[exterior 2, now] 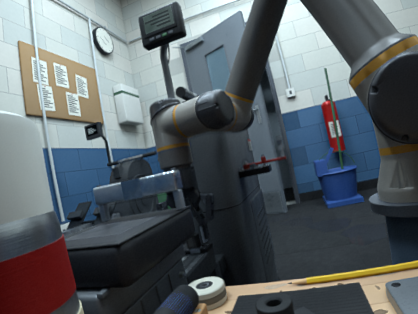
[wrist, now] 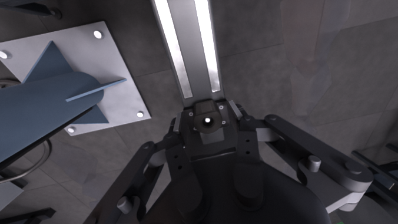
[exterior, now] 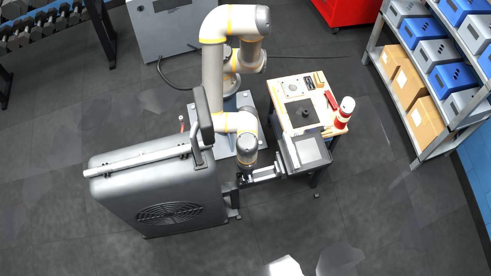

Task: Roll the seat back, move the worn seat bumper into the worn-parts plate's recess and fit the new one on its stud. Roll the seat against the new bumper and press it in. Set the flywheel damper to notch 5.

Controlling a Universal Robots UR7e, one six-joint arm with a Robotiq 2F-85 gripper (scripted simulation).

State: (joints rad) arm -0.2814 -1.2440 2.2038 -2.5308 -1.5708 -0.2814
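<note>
The worn seat bumper (wrist: 207, 120) sits on its stud at the front end of the rail (wrist: 188, 50), a dark block with a bright stud tip at its centre. The seat (exterior: 306, 150) stands rolled back at the rail's far end, beside the workbench. The new bumper (exterior: 304, 112) rests on a black mat on the workbench, and the worn-parts plate (exterior: 292, 88) lies behind it with its round recess. My gripper (wrist: 207, 116) points straight down over the rail's front end, a finger on either side of the worn bumper. It is open and holds nothing.
The flywheel housing (exterior: 154, 185) stands close on the left of the gripper, with the handle bar (exterior: 137, 159) on top. My base plate (wrist: 85, 73) lies just behind. A red-and-white can (exterior: 344, 112) stands on the workbench edge. Shelves (exterior: 436, 68) fill the right side.
</note>
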